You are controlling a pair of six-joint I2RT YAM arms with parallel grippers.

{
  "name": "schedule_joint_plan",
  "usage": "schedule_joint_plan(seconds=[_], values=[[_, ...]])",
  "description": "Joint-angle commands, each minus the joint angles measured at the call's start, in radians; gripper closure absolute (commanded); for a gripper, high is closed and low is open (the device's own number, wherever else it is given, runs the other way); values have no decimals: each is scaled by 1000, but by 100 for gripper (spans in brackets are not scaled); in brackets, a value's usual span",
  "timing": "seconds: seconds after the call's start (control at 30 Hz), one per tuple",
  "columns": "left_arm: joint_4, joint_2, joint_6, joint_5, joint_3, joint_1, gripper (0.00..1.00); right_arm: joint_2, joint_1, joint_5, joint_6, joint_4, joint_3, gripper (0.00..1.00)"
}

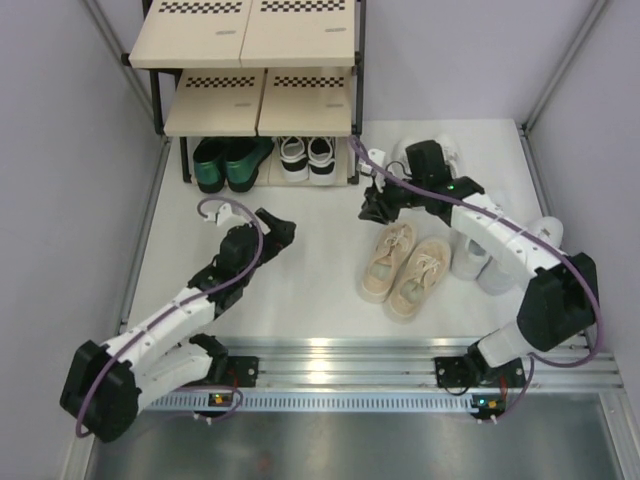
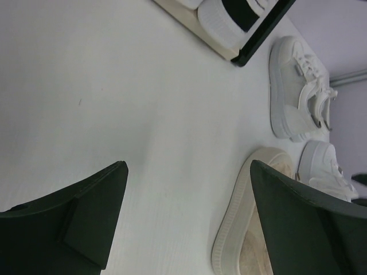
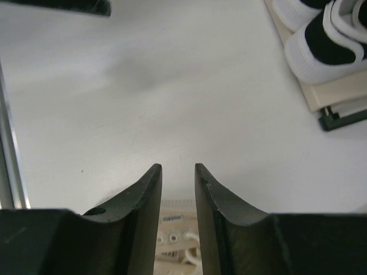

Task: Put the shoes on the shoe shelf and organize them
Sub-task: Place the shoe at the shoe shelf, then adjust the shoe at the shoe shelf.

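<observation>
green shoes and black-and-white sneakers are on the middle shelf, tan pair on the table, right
Not the middle: the top view shows the green shoes and black-and-white sneakers on the bottom tier of the shelf. The tan pair is on the table.

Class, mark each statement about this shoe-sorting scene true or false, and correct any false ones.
1. The dark green shoes stand on the bottom tier of the shoe shelf. True.
2. The beige sneakers lie on the top tier. False: they lie on the table, in front of the shelf.
3. The left end effector is open and holds nothing. True.
4. In the top view, the black-and-white sneakers sit left of the dark green shoes. False: they sit to their right.
</observation>
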Motion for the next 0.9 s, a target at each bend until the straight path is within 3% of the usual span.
schedule_joint_plan(seconds=[0.0, 0.3, 0.87], values=[[270, 131, 19, -27, 73, 62, 7, -111, -55, -121, -8, -96, -74, 69], [551, 475, -38, 95, 202, 226, 14, -217, -172, -196, -17, -135, -140, 68], [824, 900, -84, 162, 402, 303, 30, -312, -177, -185, -59, -124, -183, 68]])
